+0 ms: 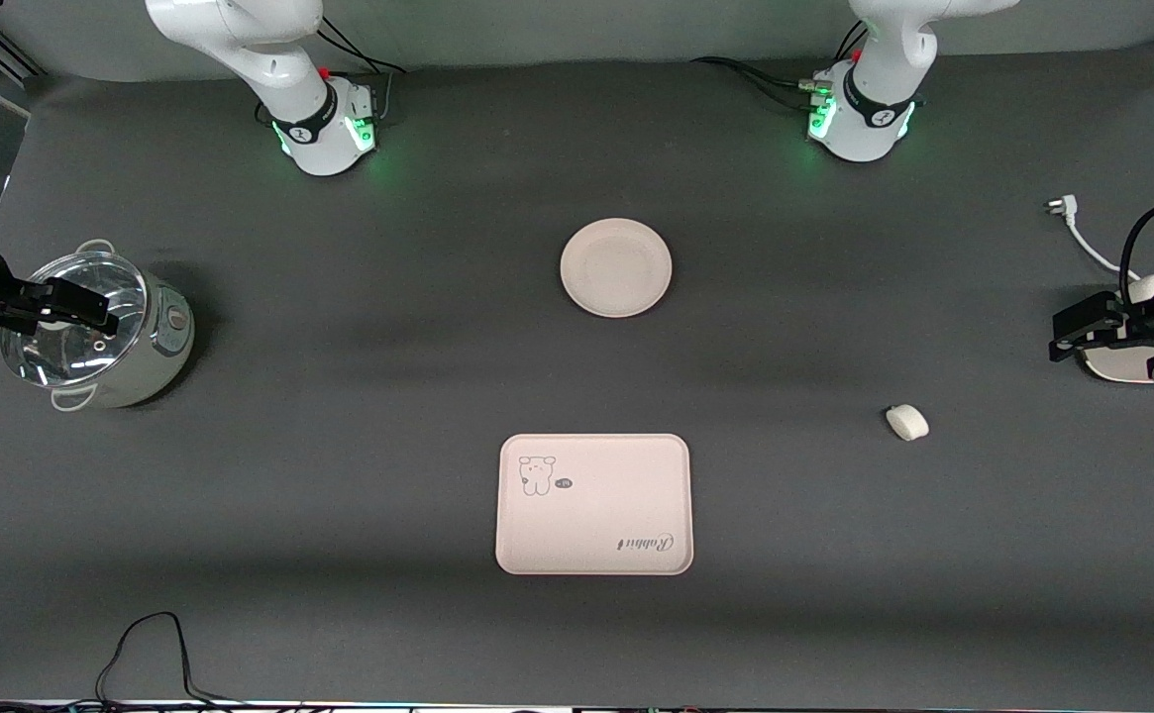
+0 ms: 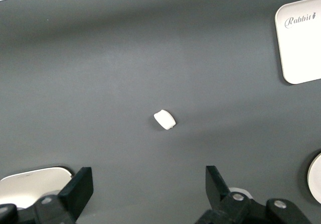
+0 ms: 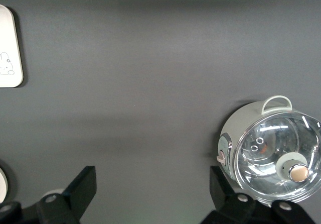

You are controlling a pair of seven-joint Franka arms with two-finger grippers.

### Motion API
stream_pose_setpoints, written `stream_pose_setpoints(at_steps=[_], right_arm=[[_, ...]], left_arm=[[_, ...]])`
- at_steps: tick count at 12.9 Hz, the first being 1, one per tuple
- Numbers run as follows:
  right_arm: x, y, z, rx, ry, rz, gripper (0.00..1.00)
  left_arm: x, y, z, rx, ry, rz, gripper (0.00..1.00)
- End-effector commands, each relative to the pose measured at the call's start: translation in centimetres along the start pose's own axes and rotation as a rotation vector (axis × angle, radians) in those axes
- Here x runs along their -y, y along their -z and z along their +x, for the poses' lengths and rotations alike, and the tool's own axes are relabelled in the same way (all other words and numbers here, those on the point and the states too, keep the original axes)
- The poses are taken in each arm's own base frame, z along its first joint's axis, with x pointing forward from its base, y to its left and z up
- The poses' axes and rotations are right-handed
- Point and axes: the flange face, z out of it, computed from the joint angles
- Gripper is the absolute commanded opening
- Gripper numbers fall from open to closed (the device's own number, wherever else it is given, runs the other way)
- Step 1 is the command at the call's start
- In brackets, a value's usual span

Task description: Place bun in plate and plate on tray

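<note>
The round cream plate (image 1: pixel 616 267) lies bare in the middle of the table. The rectangular tray (image 1: pixel 593 503), with an animal print and "Rabbit" script, lies nearer to the front camera than the plate. The small off-white bun (image 1: pixel 906 422) lies on the mat toward the left arm's end. My left gripper (image 1: pixel 1069 334) is open and empty, up over that end's edge. Its wrist view shows its fingers spread (image 2: pixel 149 194), the bun (image 2: pixel 164 119) and a tray corner (image 2: pixel 301 40). My right gripper (image 1: pixel 91 309) is open and empty over the pot (image 1: pixel 101 332); its fingers are spread in its wrist view (image 3: pixel 153 191).
A pale green pot with a glass lid (image 3: pixel 273 151) stands at the right arm's end. A white appliance (image 1: pixel 1121 364) sits under the left gripper. A white plug and cord (image 1: pixel 1072 223) lie near it. A black cable (image 1: pixel 151 644) loops at the table's near edge.
</note>
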Motion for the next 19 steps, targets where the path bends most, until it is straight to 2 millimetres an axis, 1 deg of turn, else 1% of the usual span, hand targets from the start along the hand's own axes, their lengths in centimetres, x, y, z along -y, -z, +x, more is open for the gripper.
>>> stream_pose_setpoints(at_steps=[1, 3, 4, 6, 7, 8, 9, 11, 13, 14, 16, 19], right_arm=[[0.1, 0.4, -0.6, -0.005, 0.016, 0.008, 1.0], [0.1, 0.4, -0.6, -0.005, 0.016, 0.008, 1.0], [0.1, 0.4, -0.6, -0.005, 0.016, 0.008, 1.0], [0.1, 0.4, -0.6, -0.005, 0.016, 0.008, 1.0], [0.1, 0.4, -0.6, -0.005, 0.014, 0.008, 1.0], [0.1, 0.3, -0.6, -0.004, 0.016, 0.008, 1.0], [0.1, 0.3, -0.6, -0.004, 0.016, 0.008, 1.0], [0.1, 0.2, -0.6, -0.001, 0.016, 0.008, 1.0], [0.1, 0.2, -0.6, -0.001, 0.014, 0.008, 1.0], [0.1, 0.1, -0.6, 0.001, 0.016, 0.008, 1.0], [0.1, 0.1, -0.6, 0.001, 0.016, 0.008, 1.0], [0.2, -0.2, -0.5, 0.007, 0.016, 0.008, 1.0]], left_arm=[[0.1, 0.4, 0.2, 0.01, -0.009, -0.012, 1.0], [0.2, -0.5, 0.4, 0.019, -0.01, -0.014, 1.0], [0.3, -2.2, 1.1, 0.04, -0.007, -0.02, 1.0], [0.6, -8.1, 2.7, 0.088, 0.013, -0.033, 1.0], [0.7, -11.2, 3.2, 0.073, 0.059, -0.022, 1.0], [0.5, -14.6, 3.0, 0.07, 0.102, -0.02, 1.0], [0.0, -18.0, 2.6, 0.066, 0.142, -0.018, 1.0], [-0.7, -23.9, 1.2, 0.069, 0.21, -0.014, 1.0], [-0.9, -29.5, -0.5, 0.052, 0.268, -0.01, 1.0], [-0.9, -31.8, -1.1, 0.054, 0.298, -0.01, 1.0], [-1.1, -35.0, -2.1, 0.097, 0.324, -0.014, 1.0], [-1.3, -37.8, -2.8, 0.122, 0.381, -0.019, 1.0]])
